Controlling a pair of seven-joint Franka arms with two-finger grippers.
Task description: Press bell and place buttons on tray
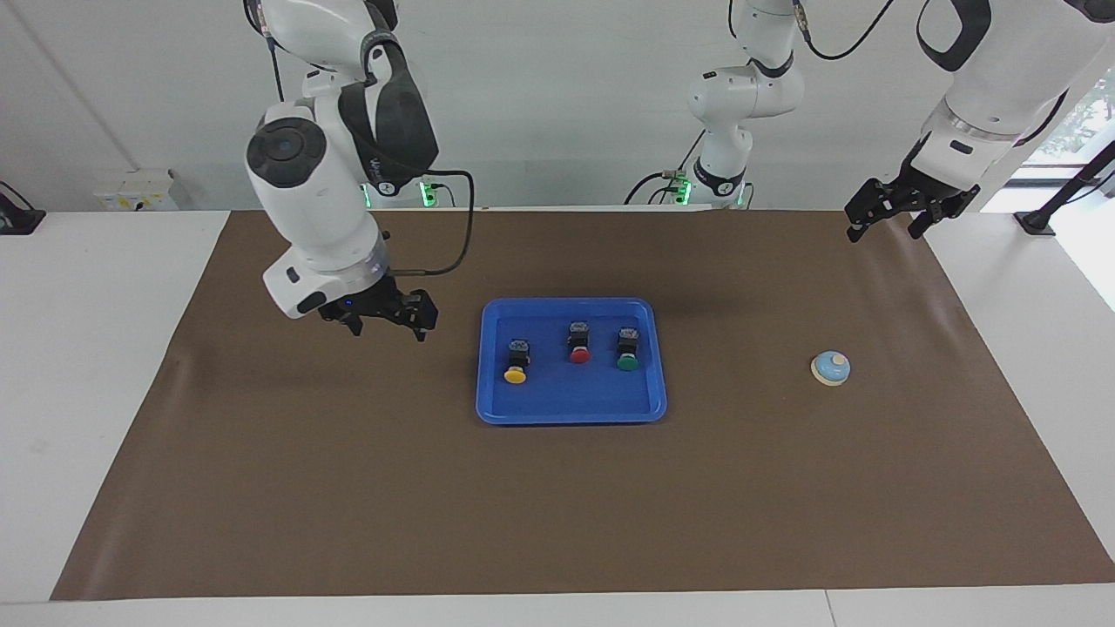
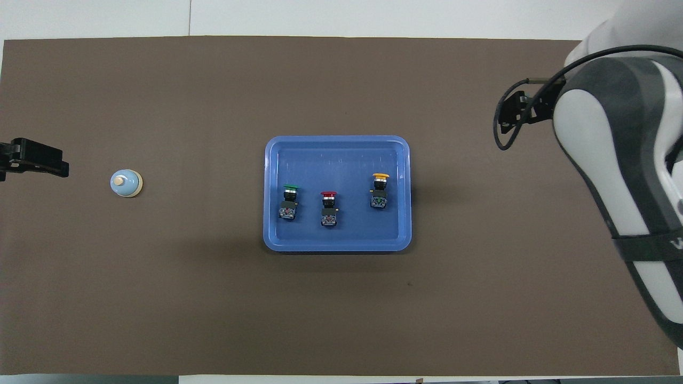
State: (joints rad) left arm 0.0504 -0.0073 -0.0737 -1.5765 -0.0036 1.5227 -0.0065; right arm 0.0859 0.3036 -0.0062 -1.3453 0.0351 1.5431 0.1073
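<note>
The blue tray (image 1: 568,406) lies mid-mat; it also shows in the overhead view (image 2: 336,157). On it lie the yellow button (image 1: 516,363) (image 2: 379,190), the red button (image 1: 579,342) (image 2: 328,208) and the green button (image 1: 628,348) (image 2: 289,201), each apart from the others. The light-blue bell (image 1: 830,368) (image 2: 126,183) stands on the mat toward the left arm's end. My right gripper (image 1: 388,324) is open and empty, in the air over the mat beside the tray. My left gripper (image 1: 887,228) (image 2: 37,160) is open and empty, raised over the mat's edge beside the bell.
A brown mat (image 1: 557,505) covers the white table (image 1: 87,392). My left arm's base (image 1: 727,165) stands at the robots' edge. A small white box (image 1: 135,190) sits at the table's corner by the right arm. My right arm's body (image 2: 629,186) covers that end in the overhead view.
</note>
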